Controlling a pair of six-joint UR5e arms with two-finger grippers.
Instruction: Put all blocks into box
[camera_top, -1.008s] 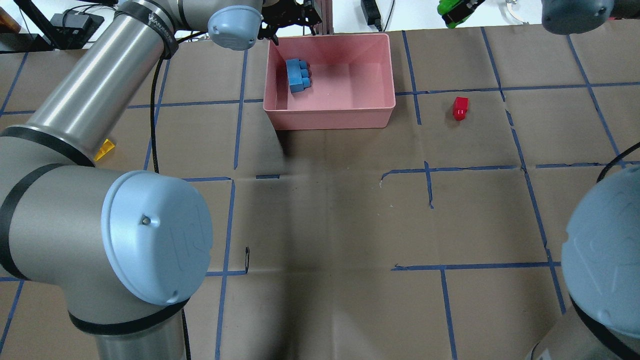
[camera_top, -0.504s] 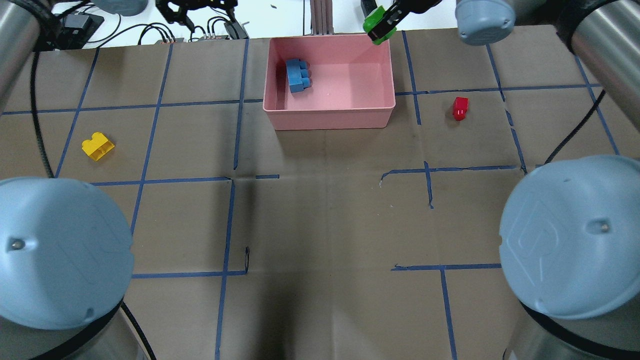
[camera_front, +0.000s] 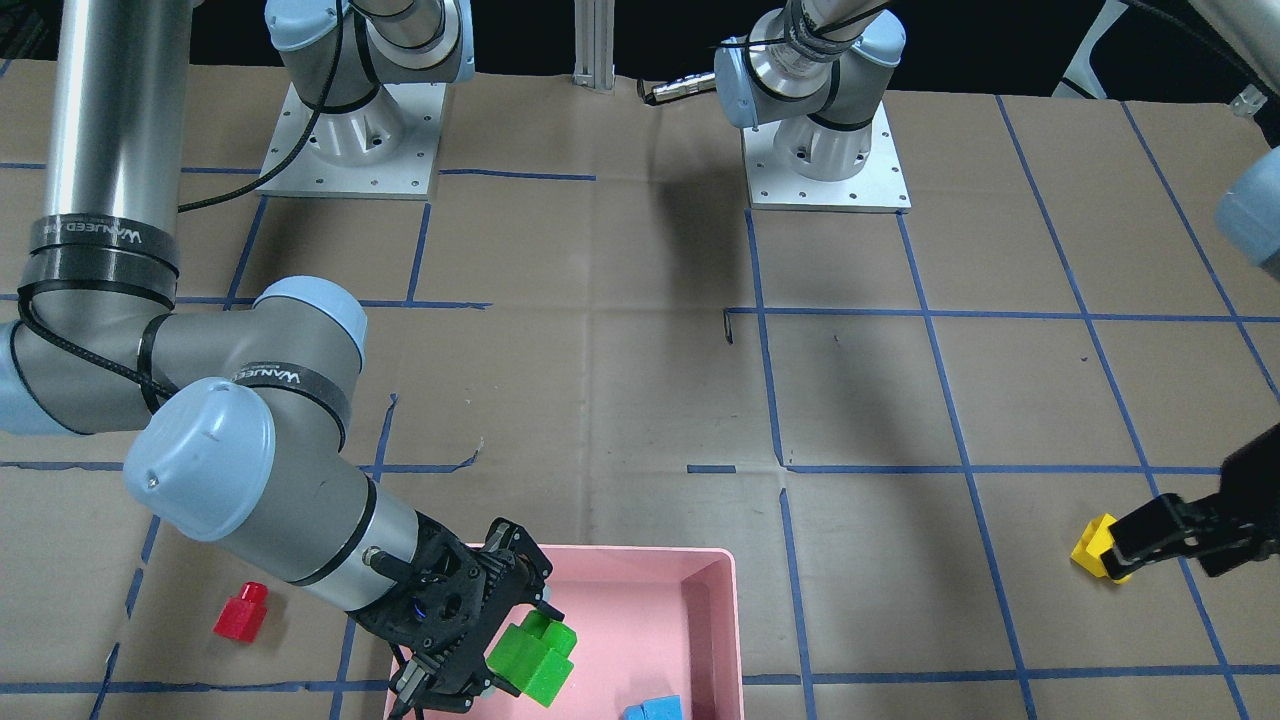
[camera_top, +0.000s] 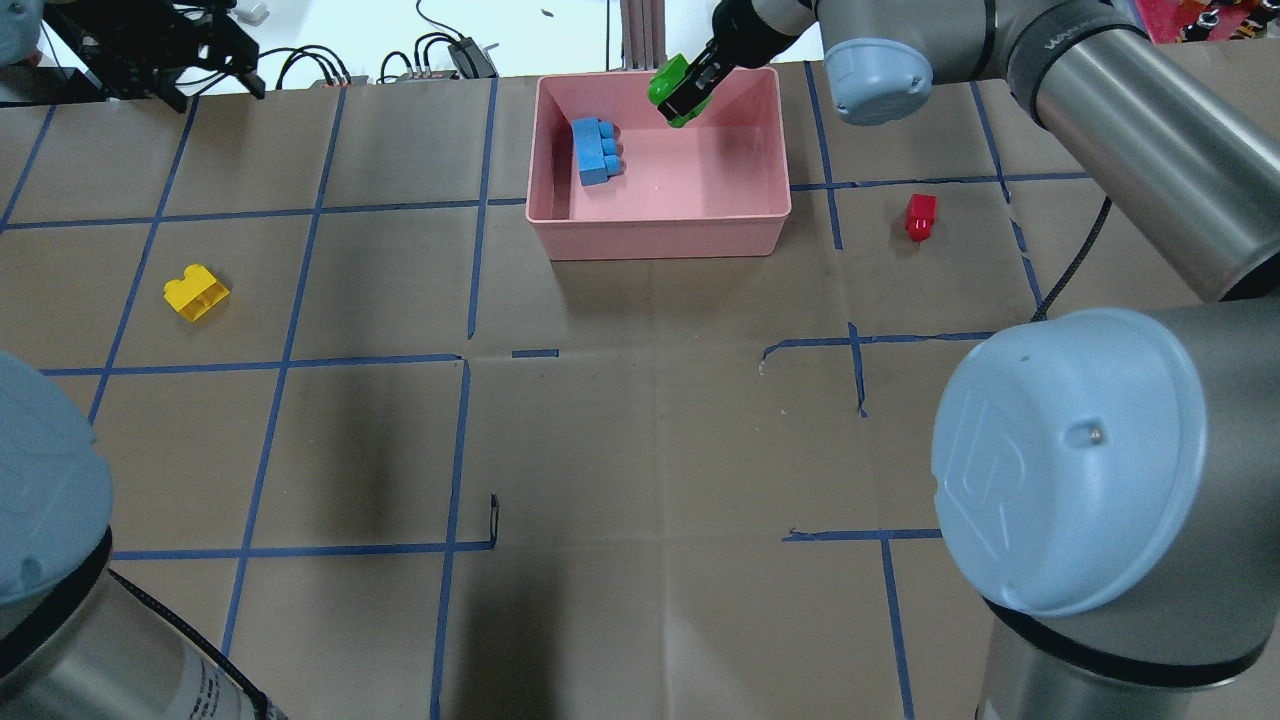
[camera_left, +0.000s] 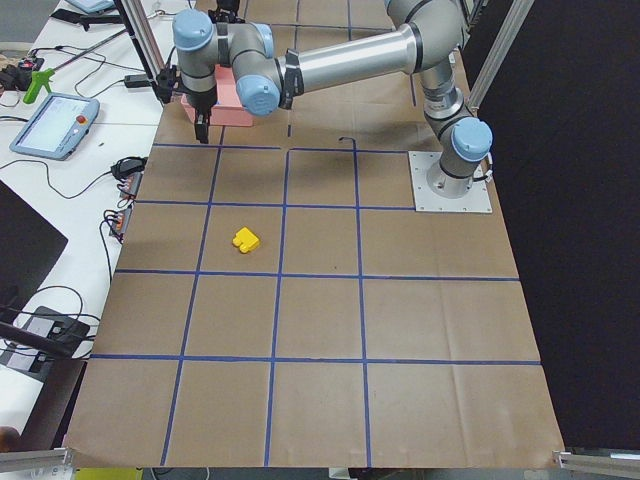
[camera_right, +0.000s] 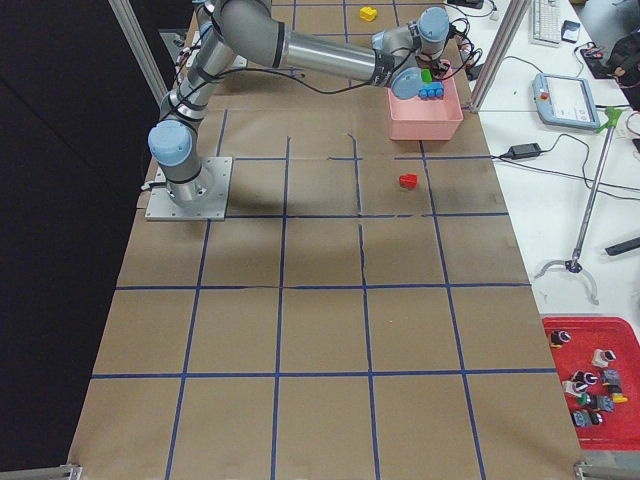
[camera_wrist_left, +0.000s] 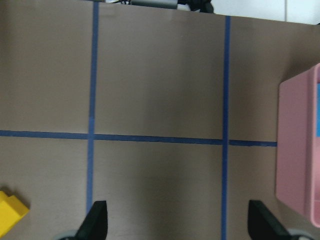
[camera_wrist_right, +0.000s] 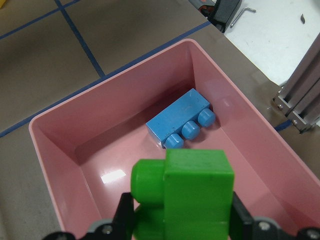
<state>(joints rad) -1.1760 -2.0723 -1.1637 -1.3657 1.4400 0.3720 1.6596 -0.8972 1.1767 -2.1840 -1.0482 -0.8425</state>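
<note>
My right gripper (camera_wrist_right: 182, 222) is shut on the green brick (camera_wrist_right: 192, 192) and holds it above the inside of the pink box (camera_wrist_right: 50, 130). The overhead view shows the green brick (camera_top: 680, 90) over the box's (camera_top: 660, 238) far side. The light blue brick (camera_top: 597, 152) lies inside the box, also seen in the right wrist view (camera_wrist_right: 182, 122). The red brick (camera_top: 920, 217) lies on the table right of the box. The yellow brick (camera_top: 195, 292) lies far left. My left gripper (camera_wrist_left: 180, 227) is open and empty, raised above the table at the far left (camera_top: 215, 90).
Brown paper with blue tape grid lines covers the table. Cables and gear lie past the far edge. The right arm's large elbow (camera_top: 1080, 460) blocks the overhead view's lower right. The left wrist view shows the box's wall (camera_wrist_left: 300, 150) at its right edge.
My right gripper has carried the green brick left and down, from the box's far right corner to over its inside. My left gripper has moved left along the far edge.
</note>
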